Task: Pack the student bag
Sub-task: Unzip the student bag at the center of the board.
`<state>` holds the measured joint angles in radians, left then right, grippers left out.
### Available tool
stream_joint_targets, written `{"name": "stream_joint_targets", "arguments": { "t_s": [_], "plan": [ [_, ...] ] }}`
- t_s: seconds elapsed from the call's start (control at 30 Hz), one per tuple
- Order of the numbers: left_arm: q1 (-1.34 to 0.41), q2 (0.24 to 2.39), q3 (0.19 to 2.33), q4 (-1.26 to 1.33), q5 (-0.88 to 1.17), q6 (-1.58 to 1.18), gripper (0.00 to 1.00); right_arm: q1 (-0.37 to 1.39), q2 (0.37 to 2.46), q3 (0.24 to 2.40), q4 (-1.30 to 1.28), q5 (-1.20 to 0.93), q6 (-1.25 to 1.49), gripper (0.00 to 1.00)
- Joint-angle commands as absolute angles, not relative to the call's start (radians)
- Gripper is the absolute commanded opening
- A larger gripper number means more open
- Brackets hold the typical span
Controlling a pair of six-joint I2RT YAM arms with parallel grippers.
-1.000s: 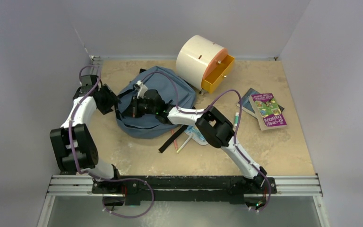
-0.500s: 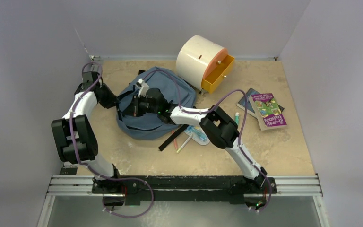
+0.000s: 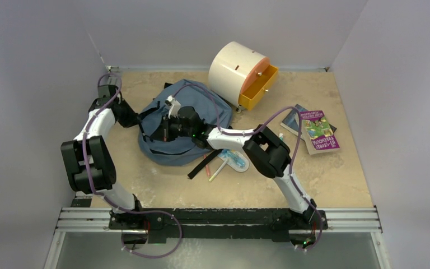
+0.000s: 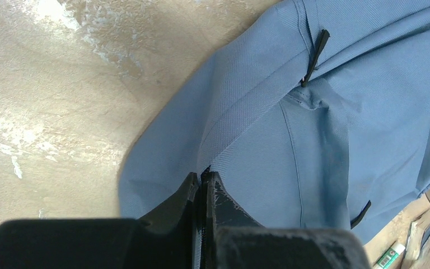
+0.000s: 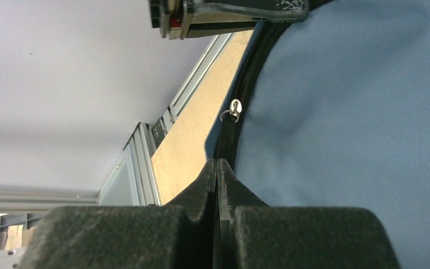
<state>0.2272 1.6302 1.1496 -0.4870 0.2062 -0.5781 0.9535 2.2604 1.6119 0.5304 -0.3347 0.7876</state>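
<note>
Has the bag (image 3: 165,150) lying flat on the tan table (image 3: 336,179), left of centre and just in front of a cream round cabinet (image 3: 235,67) whose orange drawer (image 3: 259,87) stands pulled out. Sets both arms over the bag's left half, with the two wrists close together.

Clamps the left gripper (image 3: 140,119) onto the bag's left edge. Shows, from the left wrist, dark fingertips (image 4: 221,196) nearly closed with a slight gap, and a raised ridge of blue cloth running straight in between them, so has a pinch of fabric in hold. Leaves bare table to the left of that pinch and smooth blue cloth to the right, crossed by a short black tab (image 4: 316,53).

Lays the right gripper (image 3: 158,132) across the top of the bag from the right, pointing toward the left gripper. Shows, from the right wrist, fingers (image 5: 238,193) closed tight on the black zip (image 5: 246,89), which leads down into the tips. Has the small silver zip pull (image 5: 234,109) just beyond the fingertips, not between them. Cannot tell how much cloth sits inside that grip.

Leaves a black strap (image 3: 201,167) trailing off the bag's near right corner, with a pale pen (image 3: 217,171) just beside it and a flat white-and-blue item (image 3: 236,161) too small to make out. Has a purple book (image 3: 318,131) well apart at the right, overlapping a darker book (image 3: 292,119).
</note>
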Motion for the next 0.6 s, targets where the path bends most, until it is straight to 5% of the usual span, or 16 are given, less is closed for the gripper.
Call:
{"name": "stream_joint_targets", "arguments": {
  "t_s": [0.0, 0.57],
  "plan": [
    [0.233, 1.636, 1.167, -0.445, 0.21, -0.548, 0.0, 0.959, 2.163, 1.574, 0.562, -0.386, 0.744, 0.0],
    [0.236, 1.655, 1.196, -0.436, 0.23, -0.558, 0.0, 0.959, 1.953, 1.36, 0.343, -0.242, 0.529, 0.0]
  ]
}}
